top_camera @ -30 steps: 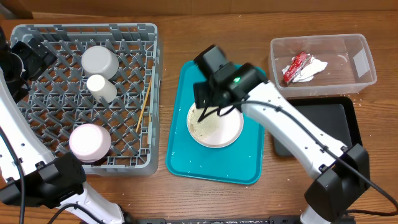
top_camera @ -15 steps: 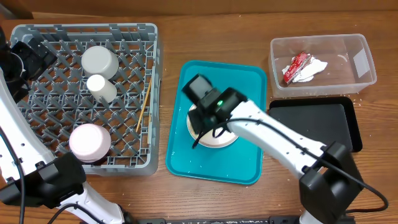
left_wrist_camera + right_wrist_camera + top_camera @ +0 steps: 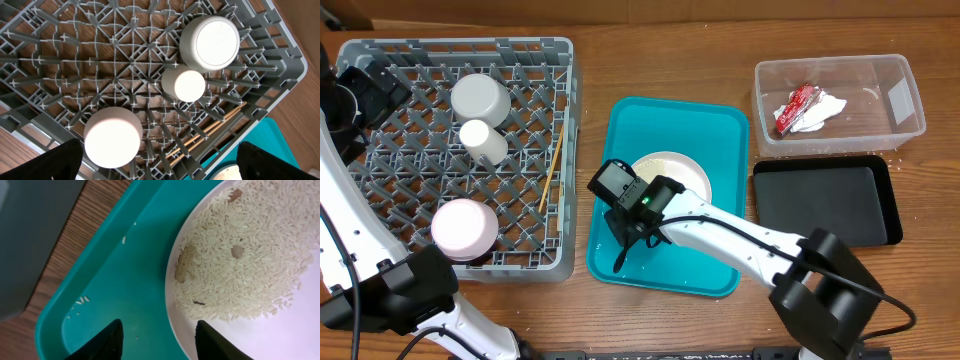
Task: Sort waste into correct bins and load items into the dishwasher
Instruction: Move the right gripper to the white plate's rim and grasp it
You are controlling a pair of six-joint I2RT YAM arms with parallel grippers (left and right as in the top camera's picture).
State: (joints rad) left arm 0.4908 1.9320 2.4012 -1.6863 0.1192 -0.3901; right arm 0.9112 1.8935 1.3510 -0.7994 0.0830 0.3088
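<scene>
My right fingers stand partly apart and hold nothing. They hang low over the teal tray, on the side next to the dish rack. In my right wrist view the rim of the white plate runs down between the two tips. One tip is over bare teal and the other over the plate's edge. Whether either tip touches the rim I cannot tell.

The plate lies flat on the teal tray. It carries a spread of rice with a few brown bits in it. Some loose grains lie on the tray floor near its corner.

My left fingers are spread wide and empty, hanging above the dish rack. The rack sits at the left of the tabletop. Inside it a white cup stands upside down with a smaller cup just beside it. A bowl sits upturned nearer the front. The chopsticks lie along the rack's right wall, on the side facing the teal tray.

At the right of the tabletop, the clear tub holds the crumpled napkin and the red-and-white sauce packet, which touch each other. The black tray lies just in front of the clear tub and beside the teal tray.
</scene>
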